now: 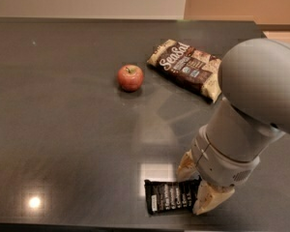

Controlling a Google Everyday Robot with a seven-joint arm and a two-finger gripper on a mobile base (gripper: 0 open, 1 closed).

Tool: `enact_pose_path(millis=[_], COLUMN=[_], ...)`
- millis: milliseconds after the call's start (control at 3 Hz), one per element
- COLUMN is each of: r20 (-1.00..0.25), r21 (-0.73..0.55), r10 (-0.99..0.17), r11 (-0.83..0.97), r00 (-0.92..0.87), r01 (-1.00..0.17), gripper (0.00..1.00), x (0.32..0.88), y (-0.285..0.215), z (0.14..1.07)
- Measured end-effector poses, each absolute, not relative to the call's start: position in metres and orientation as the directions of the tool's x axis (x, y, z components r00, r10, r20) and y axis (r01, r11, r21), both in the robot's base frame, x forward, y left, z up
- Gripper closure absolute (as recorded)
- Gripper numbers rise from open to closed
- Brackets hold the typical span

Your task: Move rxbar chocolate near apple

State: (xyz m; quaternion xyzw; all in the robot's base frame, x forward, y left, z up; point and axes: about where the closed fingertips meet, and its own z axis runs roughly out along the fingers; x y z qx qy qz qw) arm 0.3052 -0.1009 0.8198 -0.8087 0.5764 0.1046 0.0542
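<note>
The rxbar chocolate [168,196], a flat black wrapper with white lettering, lies on the dark table near its front edge. My gripper [197,184] is at the bar's right end, with one cream finger on the far side and one on the near side, still closing on the wrapper. The bar still rests on the table. The red apple [130,77] sits well away at the back, left of centre, about half the table's depth beyond the bar.
A brown-and-cream SeaSalt snack bag [188,66] lies to the right of the apple, angled toward the back. My grey arm [251,110] covers the right side of the table [63,129]. The table's front edge is just below the bar.
</note>
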Motion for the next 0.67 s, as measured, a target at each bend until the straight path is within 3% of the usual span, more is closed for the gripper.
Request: enact_pose_path(millis=[333, 667], r20=[-0.232, -0.228], r21=[0.033, 0.049], r10=[-0.921, -0.925], r11=[-0.33, -0.323], r00=[0.314, 0.305], r01=[-0.944, -0.945], gripper=[0.88, 1.0], x=[0.3052, 0.309], y=[-0.1009, -0.1022], z=[0.8232, 0.828])
